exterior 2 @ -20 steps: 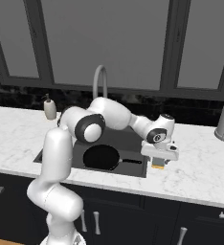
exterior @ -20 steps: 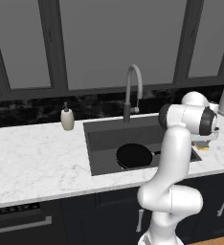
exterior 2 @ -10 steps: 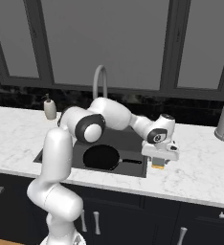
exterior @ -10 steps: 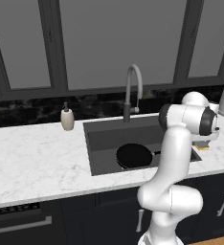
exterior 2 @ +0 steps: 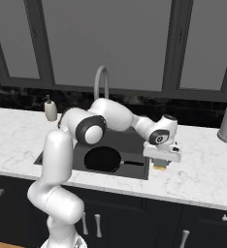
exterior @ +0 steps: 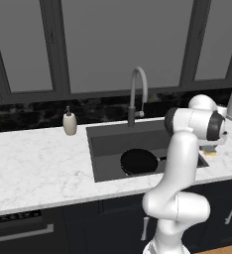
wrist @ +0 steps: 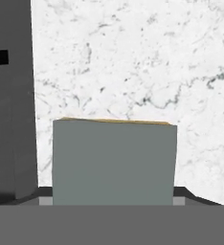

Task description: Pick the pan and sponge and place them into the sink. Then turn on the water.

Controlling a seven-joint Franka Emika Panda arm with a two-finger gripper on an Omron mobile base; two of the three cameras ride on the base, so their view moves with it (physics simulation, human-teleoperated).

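From the left base view, the pan (exterior: pixel 139 161) lies in the sink (exterior: pixel 100 149), and the sponge (exterior: pixel 210 152) peeks out on the surface (exterior: pixel 33 168) past the arm.

From the right base view, the claw (exterior 2: pixel 159 163) sits low over the sponge (exterior 2: pixel 159 166), just beside the sink's rim.

In the hand view the sponge (wrist: pixel 114 162) looms close; whether the claw is released or clenched I cannot tell. It is probably light and soft, so pinch its long sides gently.
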